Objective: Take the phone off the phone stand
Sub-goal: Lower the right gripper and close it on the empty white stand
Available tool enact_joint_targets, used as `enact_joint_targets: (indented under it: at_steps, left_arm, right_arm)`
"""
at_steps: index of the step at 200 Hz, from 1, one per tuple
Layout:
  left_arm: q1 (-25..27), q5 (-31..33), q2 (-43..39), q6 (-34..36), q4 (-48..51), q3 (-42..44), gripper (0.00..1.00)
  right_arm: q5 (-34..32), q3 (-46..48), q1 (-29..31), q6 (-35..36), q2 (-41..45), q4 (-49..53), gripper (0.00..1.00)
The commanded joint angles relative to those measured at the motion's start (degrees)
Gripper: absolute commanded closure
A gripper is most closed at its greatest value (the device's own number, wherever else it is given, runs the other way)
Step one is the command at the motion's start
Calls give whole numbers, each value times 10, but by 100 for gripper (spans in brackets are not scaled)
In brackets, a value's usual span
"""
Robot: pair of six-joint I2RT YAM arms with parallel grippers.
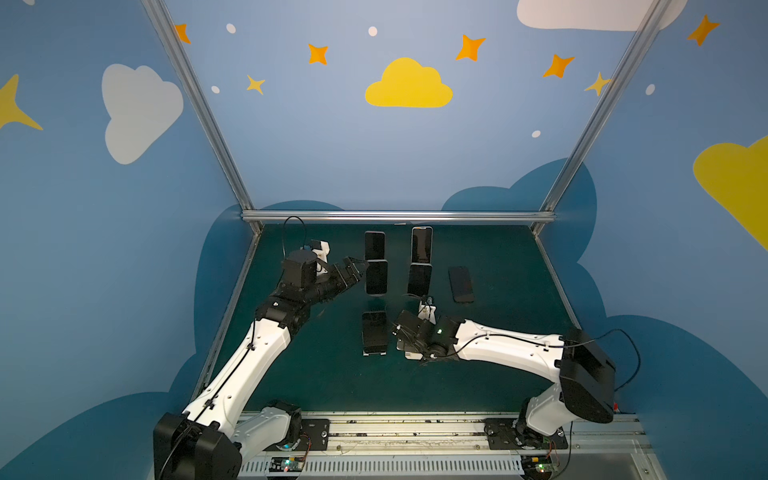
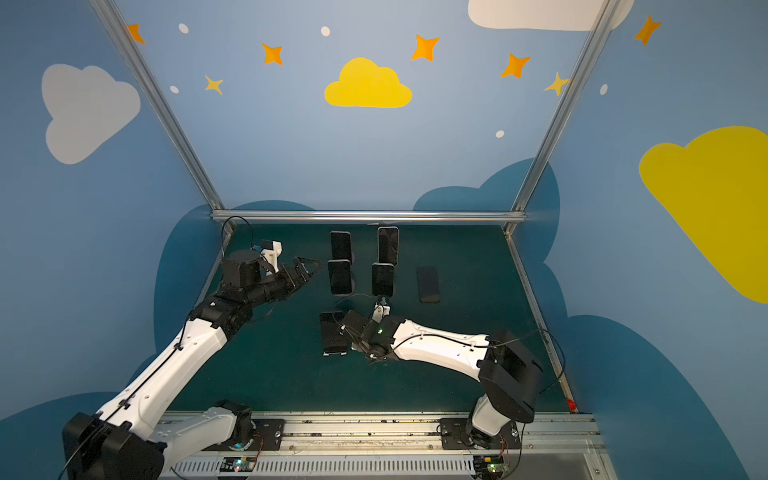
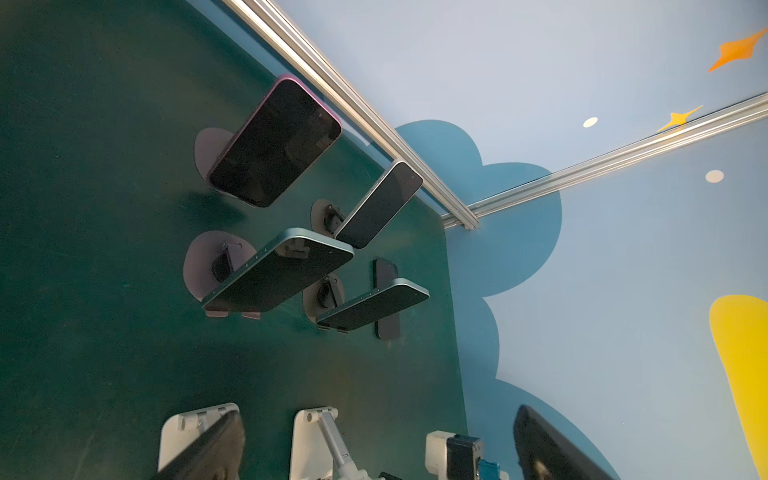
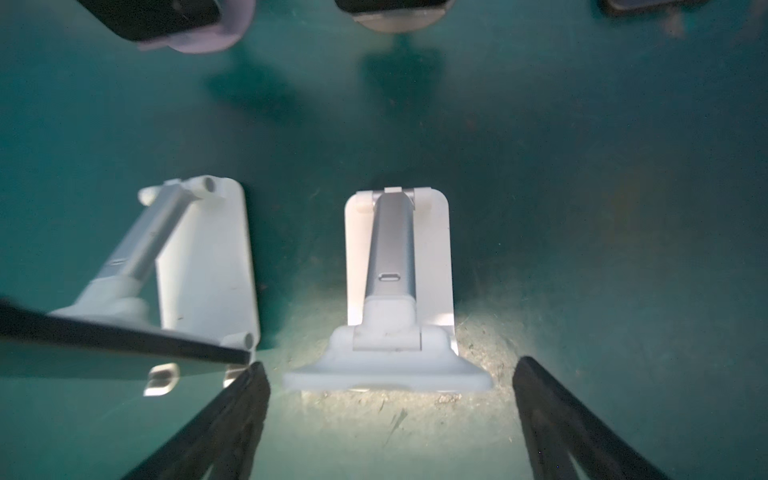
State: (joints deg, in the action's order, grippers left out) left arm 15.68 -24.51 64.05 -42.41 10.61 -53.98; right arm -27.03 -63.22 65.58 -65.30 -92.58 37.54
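Several dark phones stand on phone stands on the green table. In the front row, one phone [image 1: 374,332] leans on a white stand [image 1: 374,353]. My right gripper [image 4: 390,365] is open just right of it, its fingers [image 4: 232,415] on either side of a second white stand [image 4: 397,257]. No phone shows on this stand's cradle in the right wrist view. In both top views the arm hides most of this stand [image 1: 412,355]. My left gripper [image 1: 358,270] is open and turned sideways. It is just left of the left middle-row phone [image 1: 376,277] and not touching it.
Two more phones [image 1: 375,244] [image 1: 422,244] stand in the back row, and two stand in the middle row on round bases. Another phone [image 1: 461,284] lies flat on the table to the right. An aluminium rail [image 1: 399,216] marks the back edge.
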Motion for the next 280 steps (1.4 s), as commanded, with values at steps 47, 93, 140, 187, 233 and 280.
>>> enact_joint_targets:
  at_steps: [47, 93, 140, 187, 233, 280]
  left_arm:
    - [3, 2, 3, 7, 6, -8, 0]
    - [3, 2, 1, 9, 7, -9, 0]
    - [3, 0, 4, 8, 7, -9, 0]
    - [3, 4, 3, 12, 9, -10, 0]
    - [3, 2, 3, 16, 9, -10, 0]
    - [3, 11, 3, 22, 10, -8, 0]
  right_arm:
    - [-8, 27, 7, -5, -27, -54, 31]
    - [-34, 25, 17, 14, -21, -37, 37]
    - [-73, 25, 23, 37, 25, 12, 41]
    - [-128, 48, 15, 84, 76, 50, 41]
    - [-178, 60, -14, 213, 117, 28, 41]
    - [-184, 109, -86, 329, 170, -80, 41]
